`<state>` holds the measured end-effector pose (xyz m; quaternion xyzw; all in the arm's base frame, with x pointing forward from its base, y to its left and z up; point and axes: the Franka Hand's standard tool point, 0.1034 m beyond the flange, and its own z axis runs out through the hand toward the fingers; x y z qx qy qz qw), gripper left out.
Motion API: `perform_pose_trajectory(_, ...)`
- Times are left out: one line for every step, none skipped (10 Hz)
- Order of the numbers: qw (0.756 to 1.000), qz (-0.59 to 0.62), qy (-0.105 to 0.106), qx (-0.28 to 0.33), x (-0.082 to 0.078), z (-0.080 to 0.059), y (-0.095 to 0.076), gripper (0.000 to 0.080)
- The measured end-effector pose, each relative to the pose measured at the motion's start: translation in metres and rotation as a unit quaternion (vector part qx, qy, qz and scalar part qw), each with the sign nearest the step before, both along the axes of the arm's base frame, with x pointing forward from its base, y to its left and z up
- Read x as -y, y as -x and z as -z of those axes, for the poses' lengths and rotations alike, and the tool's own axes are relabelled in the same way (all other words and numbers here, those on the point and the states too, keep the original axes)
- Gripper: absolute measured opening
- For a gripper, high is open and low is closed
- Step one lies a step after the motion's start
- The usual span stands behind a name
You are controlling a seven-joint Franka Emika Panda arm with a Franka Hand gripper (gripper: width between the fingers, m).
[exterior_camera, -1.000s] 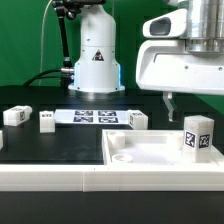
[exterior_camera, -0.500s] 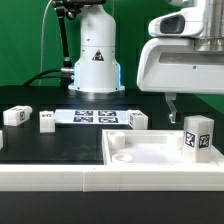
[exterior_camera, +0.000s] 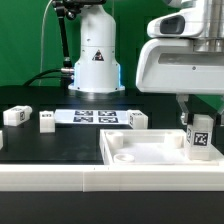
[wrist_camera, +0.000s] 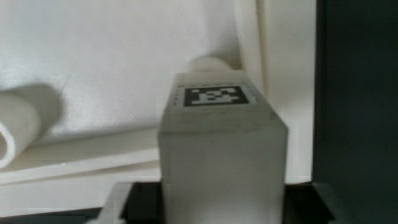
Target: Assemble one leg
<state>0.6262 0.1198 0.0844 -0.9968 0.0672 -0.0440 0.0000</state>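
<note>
The leg [exterior_camera: 202, 138], a small white post with a marker tag, stands on the right part of the large white tabletop piece [exterior_camera: 150, 152]. My gripper [exterior_camera: 199, 124] has come down over it, with a finger on each side of its top. In the wrist view the leg [wrist_camera: 221, 130] fills the middle. The dark pads [wrist_camera: 146, 202] press against both of its sides, so the gripper is shut on the leg. The tabletop [wrist_camera: 107, 50] lies behind the leg, with a round corner socket [wrist_camera: 18, 115] at the edge.
Four more legs lie on the black table: three at the exterior view's left [exterior_camera: 15, 116] [exterior_camera: 46, 120] and one behind the tabletop [exterior_camera: 137, 120]. The marker board [exterior_camera: 95, 116] lies in front of the robot base [exterior_camera: 95, 60].
My gripper has closed round the leg's top. The leg is still in about the same place.
</note>
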Motion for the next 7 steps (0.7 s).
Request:
perform_pose_trajectory(1.0, 0.016, -0.002, 0.0, 0.0021, -0.0005, -0.0006, 0.0288)
perform_pose_trajectory(0.999, 0.042, -0.004, 0.001, 0.0073, -0.0017, -0.0023, 0.0288)
perform_pose_trajectory(0.994, 0.107, -0.014, 0.003, 0.0086, -0.0012, -0.0022, 0.0288)
perform_pose_trajectory(0.985, 0.168, -0.025, 0.007, 0.009, 0.0003, -0.0019, 0.0288)
perform_pose_trajectory(0.973, 0.228, -0.035, 0.011, 0.0089, 0.0004, -0.0029, 0.0288)
perform_pose_trajectory(0.956, 0.29, -0.041, 0.01, 0.0068, 0.0008, -0.0024, 0.0288)
perform_pose_trajectory(0.928, 0.37, -0.047, 0.015, 0.0077, 0.0015, -0.0023, 0.0289)
